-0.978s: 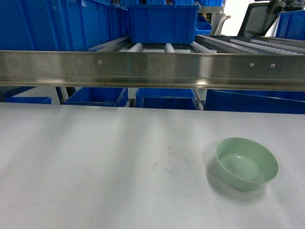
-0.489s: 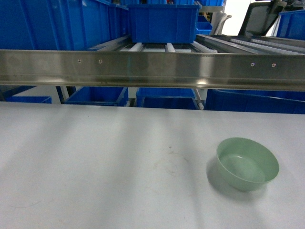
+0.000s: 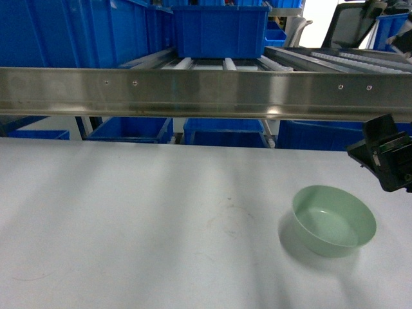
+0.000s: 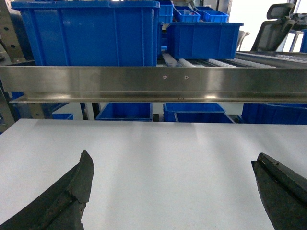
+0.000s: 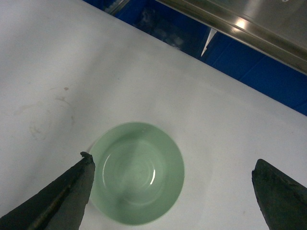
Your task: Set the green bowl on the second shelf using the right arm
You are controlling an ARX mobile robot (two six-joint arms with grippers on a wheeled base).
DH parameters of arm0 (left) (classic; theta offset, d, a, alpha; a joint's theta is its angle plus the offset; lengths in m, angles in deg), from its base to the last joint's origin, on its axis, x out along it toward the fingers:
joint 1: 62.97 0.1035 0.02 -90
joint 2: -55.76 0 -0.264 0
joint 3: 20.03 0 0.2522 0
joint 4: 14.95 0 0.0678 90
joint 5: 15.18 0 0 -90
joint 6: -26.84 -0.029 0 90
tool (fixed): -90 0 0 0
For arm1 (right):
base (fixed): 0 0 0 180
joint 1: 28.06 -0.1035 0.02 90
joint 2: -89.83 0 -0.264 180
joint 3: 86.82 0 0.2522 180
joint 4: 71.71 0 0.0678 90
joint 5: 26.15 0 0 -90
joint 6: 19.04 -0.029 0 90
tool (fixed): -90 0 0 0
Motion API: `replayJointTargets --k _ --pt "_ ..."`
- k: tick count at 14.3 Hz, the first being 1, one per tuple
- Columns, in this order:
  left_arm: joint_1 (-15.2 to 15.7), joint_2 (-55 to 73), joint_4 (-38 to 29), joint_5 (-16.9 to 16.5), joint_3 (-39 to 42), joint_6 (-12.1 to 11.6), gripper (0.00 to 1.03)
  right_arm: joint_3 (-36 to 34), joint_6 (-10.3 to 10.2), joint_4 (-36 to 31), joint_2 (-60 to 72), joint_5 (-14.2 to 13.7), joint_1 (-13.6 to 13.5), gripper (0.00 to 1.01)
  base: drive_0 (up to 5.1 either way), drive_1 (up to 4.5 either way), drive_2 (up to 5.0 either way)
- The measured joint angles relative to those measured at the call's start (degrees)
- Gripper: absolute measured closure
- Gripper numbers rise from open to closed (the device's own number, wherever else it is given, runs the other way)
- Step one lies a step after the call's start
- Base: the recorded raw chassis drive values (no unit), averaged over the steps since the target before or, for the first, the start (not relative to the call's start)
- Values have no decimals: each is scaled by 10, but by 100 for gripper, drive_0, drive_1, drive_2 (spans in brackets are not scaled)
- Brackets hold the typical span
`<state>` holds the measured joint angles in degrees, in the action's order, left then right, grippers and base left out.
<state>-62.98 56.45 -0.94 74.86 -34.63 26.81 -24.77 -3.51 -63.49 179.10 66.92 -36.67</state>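
Note:
The green bowl (image 3: 333,221) stands upright and empty on the white table, right of centre in the head view. The black right arm (image 3: 388,158) comes in from the right edge, above and just behind the bowl. In the right wrist view my right gripper (image 5: 172,160) is open and looks down on the bowl (image 5: 136,173), which lies under its left finger (image 5: 62,199), apart from both fingers. The second shelf (image 3: 206,93) shows as a long steel rail across the back. My left gripper (image 4: 171,160) is open over bare table.
A blue bin (image 3: 220,31) sits on the shelf's rollers behind the rail, with more blue bins (image 3: 77,32) to its left and below the shelf (image 3: 222,134). The white tabletop (image 3: 141,219) ends short of the rail.
The right arm has come into the head view at the right edge, above the bowl. The bowl has not moved.

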Motion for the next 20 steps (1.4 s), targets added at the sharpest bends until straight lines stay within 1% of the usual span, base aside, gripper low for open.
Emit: replayJointTargets --k 2,4,6,7,8,9,13,17,18,20 --pt "0 0 0 0 0 0 5 45 19 37 50 -3 0 3 0 0 0" --pt "0 0 0 0 0 0 5 64 27 60 90 -14 5 3 0 0 0" --pt "0 0 0 0 0 0 5 67 31 62 132 -24 25 3 0 0 0" --pt "0 0 0 0 0 0 5 67 35 61 158 -26 43 3 0 0 0" --pt "0 0 0 0 0 0 5 74 32 67 177 -16 63 3 0 0 0" --pt "0 0 0 0 0 0 5 77 31 65 190 -13 69 3 0 0 0" --pt "0 0 0 0 0 0 5 87 22 64 209 -5 67 3 0 0 0" --pt "0 0 0 0 0 0 5 102 20 64 240 -4 67 3 0 0 0" --pt "0 0 0 0 0 0 5 117 21 70 256 -5 68 3 0 0 0" --pt "0 0 0 0 0 0 5 172 21 108 288 -5 69 3 0 0 0"
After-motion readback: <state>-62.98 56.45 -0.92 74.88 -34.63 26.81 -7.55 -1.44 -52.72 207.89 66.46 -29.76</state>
